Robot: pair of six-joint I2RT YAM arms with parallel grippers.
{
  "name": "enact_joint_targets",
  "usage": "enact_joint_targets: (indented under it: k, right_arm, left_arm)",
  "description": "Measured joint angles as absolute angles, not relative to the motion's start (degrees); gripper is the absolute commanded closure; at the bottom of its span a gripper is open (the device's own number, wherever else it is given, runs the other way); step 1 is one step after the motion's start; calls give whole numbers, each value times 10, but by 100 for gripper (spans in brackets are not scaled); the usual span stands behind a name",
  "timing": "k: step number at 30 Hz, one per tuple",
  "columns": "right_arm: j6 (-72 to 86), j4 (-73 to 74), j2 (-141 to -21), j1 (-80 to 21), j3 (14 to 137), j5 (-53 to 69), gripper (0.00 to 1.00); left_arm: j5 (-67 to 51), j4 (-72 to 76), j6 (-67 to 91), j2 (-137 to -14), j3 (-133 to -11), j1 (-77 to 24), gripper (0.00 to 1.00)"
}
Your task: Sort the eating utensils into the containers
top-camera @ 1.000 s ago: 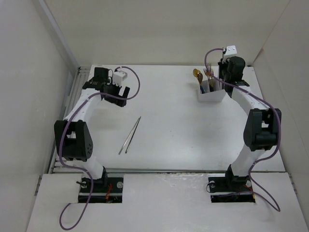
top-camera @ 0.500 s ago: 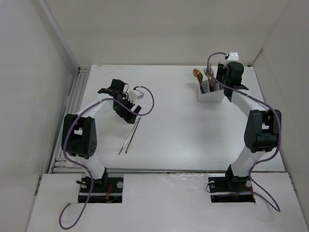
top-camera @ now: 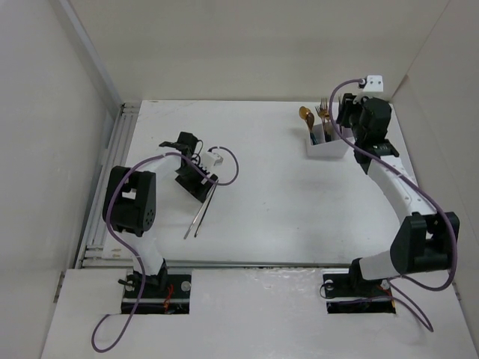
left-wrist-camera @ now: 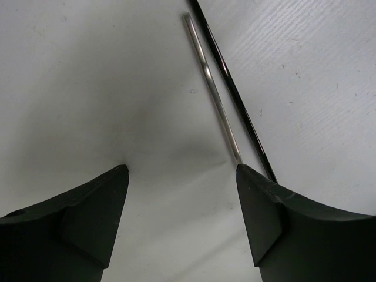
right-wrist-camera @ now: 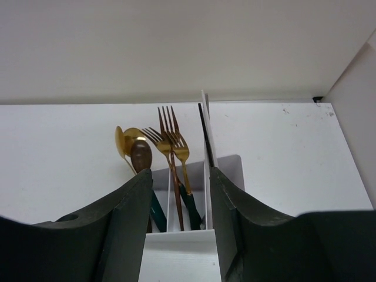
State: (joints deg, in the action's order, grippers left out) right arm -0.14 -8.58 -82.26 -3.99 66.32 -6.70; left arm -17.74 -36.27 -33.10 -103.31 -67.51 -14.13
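Two thin chopsticks [top-camera: 200, 211] lie side by side on the white table left of centre. In the left wrist view one chopstick [left-wrist-camera: 214, 97] looks silver and the other chopstick [left-wrist-camera: 235, 100] dark. My left gripper [top-camera: 202, 187] hangs low over their far end, open [left-wrist-camera: 182, 170]. The silver one's tip meets the right fingertip [left-wrist-camera: 247, 176], and nothing sits between the jaws. The white divided container [top-camera: 327, 147] stands at the back right with gold spoons [right-wrist-camera: 132, 147], forks [right-wrist-camera: 170, 138] and an upright thin stick [right-wrist-camera: 204, 132]. My right gripper [top-camera: 344, 123] is open [right-wrist-camera: 179, 176] just above it.
Purple cables [top-camera: 228, 161] loop off both wrists. White walls enclose the table on the left, back and right, and the container [right-wrist-camera: 182, 252] stands close to the back right corner. A metal rail [top-camera: 105, 187] runs along the table's left edge.
My left arm swung from the back left down to the chopsticks' far end, jaws narrowing. My right gripper opened over the container and drew up and to the right.
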Motion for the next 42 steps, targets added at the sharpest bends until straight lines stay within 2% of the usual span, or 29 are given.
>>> enact_joint_targets:
  k: [21, 25, 28, 30, 32, 34, 39, 42]
  right_arm:
    - [-1, -86, -776, -47, 617, -77, 51]
    - [-1, -84, -771, -47, 607, -83, 51]
    - [-2, -84, -767, -47, 601, -87, 51]
    - [-2, -83, -766, -47, 600, -90, 49]
    - [-2, -83, -763, -47, 599, -92, 49]
    - [-2, -83, -760, -47, 599, -93, 49]
    - [-2, -84, -756, -47, 598, -97, 49]
    - [-3, -83, -756, -47, 594, -99, 49]
  left_arm:
    - [-181, -390, -318, -1034, -679, -173, 28]
    - [-148, -383, -298, -1037, -679, -187, 36]
    - [-119, -376, -289, -1041, -679, -189, 48]
    - [-106, -375, -282, -1043, -680, -189, 48]
    - [-98, -375, -278, -1043, -680, -189, 53]
    - [-88, -373, -278, -1046, -680, -189, 55]
    - [-79, -371, -278, -1046, -680, -189, 54]
    - [-79, -372, -276, -1047, -680, -189, 43]
